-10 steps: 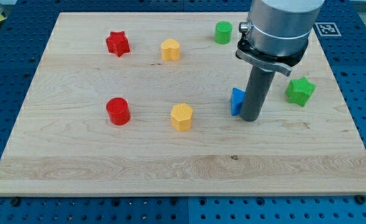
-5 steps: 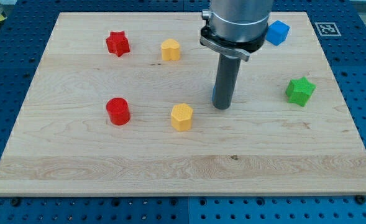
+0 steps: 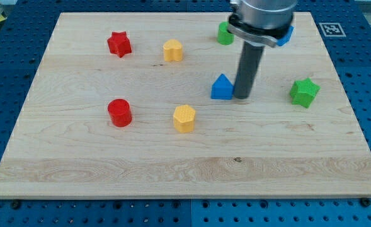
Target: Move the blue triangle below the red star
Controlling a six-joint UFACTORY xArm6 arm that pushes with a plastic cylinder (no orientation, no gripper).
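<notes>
While my tip (image 3: 242,98) sat touching right side of blue triangle (image 3: 222,87), mid-bench (image 3: 286,157), red star (image 3: 119,43) lay far-left. No pincer fitted. Block looked light, rigid, slidey; push flat right face, centred.

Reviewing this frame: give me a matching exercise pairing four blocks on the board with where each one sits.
Blocks:
1. blue triangle
2. red star
3. green star
4. red cylinder

Places:
A. near the view's right edge of the board
B. just to the view's left of my tip
C. toward the view's top left
D. to the view's left of the yellow hexagon

Pairs: 1-B, 2-C, 3-A, 4-D
</notes>
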